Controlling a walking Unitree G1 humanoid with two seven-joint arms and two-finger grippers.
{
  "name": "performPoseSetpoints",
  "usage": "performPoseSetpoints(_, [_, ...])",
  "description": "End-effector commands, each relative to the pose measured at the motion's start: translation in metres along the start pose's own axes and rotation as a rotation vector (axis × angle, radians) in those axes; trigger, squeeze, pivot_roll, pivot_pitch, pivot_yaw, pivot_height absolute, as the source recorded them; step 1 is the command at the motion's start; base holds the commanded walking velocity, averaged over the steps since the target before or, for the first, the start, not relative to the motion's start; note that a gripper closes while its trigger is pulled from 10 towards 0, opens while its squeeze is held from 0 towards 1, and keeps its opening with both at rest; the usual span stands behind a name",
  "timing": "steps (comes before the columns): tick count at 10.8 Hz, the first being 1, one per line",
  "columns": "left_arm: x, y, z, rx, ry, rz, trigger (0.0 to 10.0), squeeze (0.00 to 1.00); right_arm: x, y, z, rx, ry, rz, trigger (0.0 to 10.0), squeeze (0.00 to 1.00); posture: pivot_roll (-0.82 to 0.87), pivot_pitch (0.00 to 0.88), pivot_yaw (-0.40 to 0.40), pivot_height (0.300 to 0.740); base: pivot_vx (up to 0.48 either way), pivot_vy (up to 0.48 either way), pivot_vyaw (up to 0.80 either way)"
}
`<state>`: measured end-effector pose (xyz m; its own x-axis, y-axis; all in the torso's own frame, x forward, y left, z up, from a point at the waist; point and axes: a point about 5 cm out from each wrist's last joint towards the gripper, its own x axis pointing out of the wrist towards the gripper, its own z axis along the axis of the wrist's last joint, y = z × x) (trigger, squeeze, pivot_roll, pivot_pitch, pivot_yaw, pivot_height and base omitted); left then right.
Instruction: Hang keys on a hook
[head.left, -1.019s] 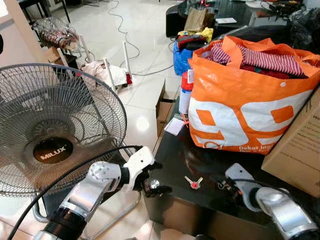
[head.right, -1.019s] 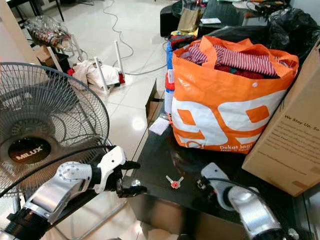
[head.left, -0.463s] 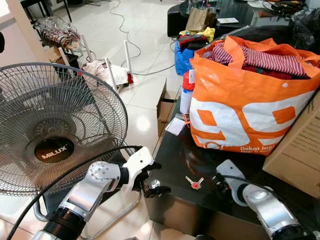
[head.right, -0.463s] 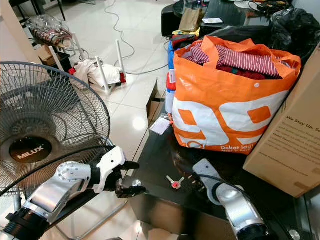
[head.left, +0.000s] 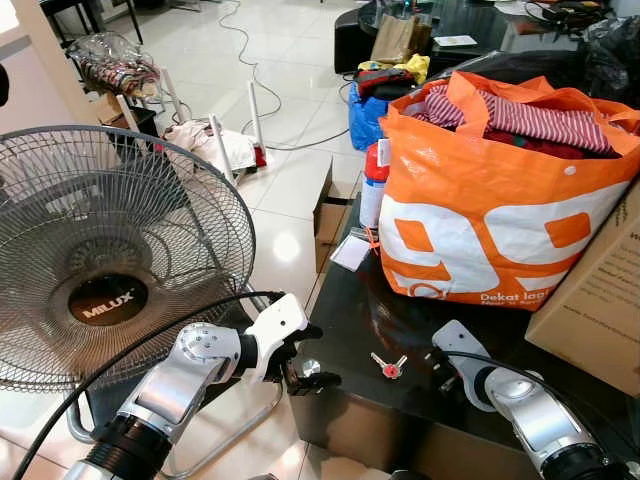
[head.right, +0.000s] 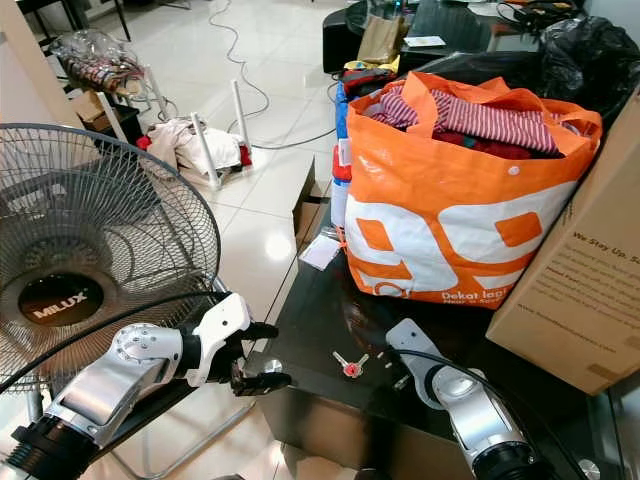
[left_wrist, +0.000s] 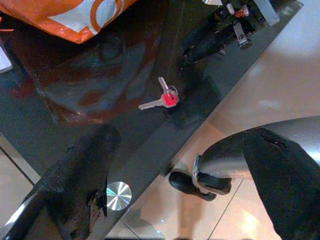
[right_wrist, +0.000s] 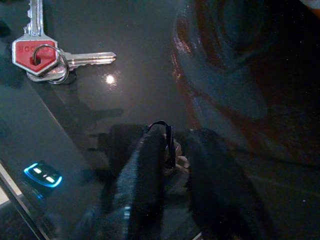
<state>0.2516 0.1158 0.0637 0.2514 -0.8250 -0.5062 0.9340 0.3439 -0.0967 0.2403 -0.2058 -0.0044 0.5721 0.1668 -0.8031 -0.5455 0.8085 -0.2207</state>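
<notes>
Keys (head.left: 387, 368): two keys on a ring with a red tag, flat on the black glossy table (head.left: 350, 310), near its front edge.
Right gripper (right_wrist: 170, 150): fingers slightly apart, empty, tips a little above the tabletop just beside the keys.
Left gripper (left_wrist: 170, 175): spread wide, empty, at the table's front edge.
Hook: not seen.
Step (judged): pickup not yet made.
Technique: part the right fingers wider, straddle the red tag, close low against the glass; flat keys slide easily.
</notes>
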Motion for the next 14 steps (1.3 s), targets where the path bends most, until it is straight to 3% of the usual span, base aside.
performPoseSetpoints(1, [0.0,-0.001,0.003,0.019,0.006,-0.009,10.0,0.0,0.0,-0.002,0.002,-0.012,-0.007,-0.006,0.0,0.0,-0.2,0.0,0.062,0.74,0.0,0.0,0.0])
performPoseSetpoints(7, [0.001,0.001,0.003,0.013,0.002,-0.005,10.0,0.0,-0.001,-0.004,0.003,-0.001,-0.016,0.0,0.0,0.0,-0.2,0.0,0.06,0.74,0.0,0.0,0.0])
performPoseSetpoints(11, [0.0,0.001,0.003,0.014,0.004,-0.004,10.0,0.0,-0.017,-0.014,0.007,0.017,-0.06,0.008,0.0,0.0,-0.21,0.0,0.064,0.74,0.0,0.0,0.0])
performPoseSetpoints(14, [0.0,0.002,0.003,0.018,0.006,-0.005,10.0,0.0,-0.022,-0.01,0.006,0.031,-0.078,0.013,0.0,0.0,-0.21,0.0,0.067,0.74,0.0,0.0,0.0])
